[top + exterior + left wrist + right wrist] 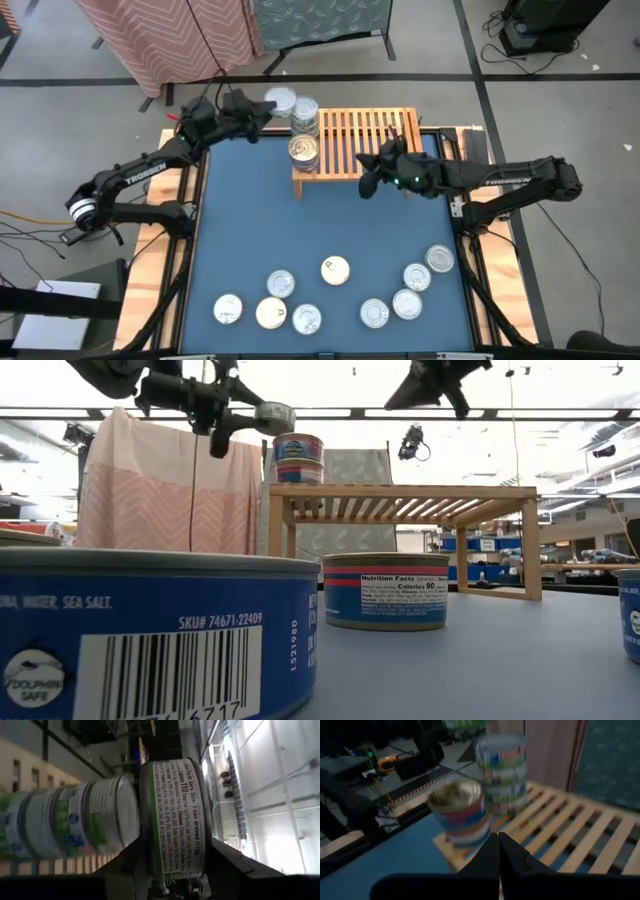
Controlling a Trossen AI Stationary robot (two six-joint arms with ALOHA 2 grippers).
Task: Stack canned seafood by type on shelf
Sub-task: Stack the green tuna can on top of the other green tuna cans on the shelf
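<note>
My left gripper (268,108) is shut on a green-and-white labelled can (175,820), held in the air just left of and above the far stack (298,457) on the shelf's left end. The shelf (370,130) is a light-wood slatted rack at the table's far side. It carries two stacks: the far one of green-labelled cans (502,770) and a nearer one with red and blue labels (461,817). My right gripper (498,845) is shut and hovers above the shelf's near edge (372,168), touching nothing. Several loose cans (335,270) lie flat by the table's near edge. My left gripper pinches the can between its two fingers (125,865), one on each flat end, with the labelled side wall (172,795) facing the wrist camera. The fingers come in level from the table's left. The can (272,417) is lifted clear and lies flat, higher than the stack top.
The blue mat (250,220) between the shelf and the loose cans is open. The shelf's slats (385,125) to the right of the two stacks are bare. Close to the low camera stand a blue-labelled can (150,640) and a red-and-blue one (385,592). Cloth panels (180,40) stand beyond the far edge.
</note>
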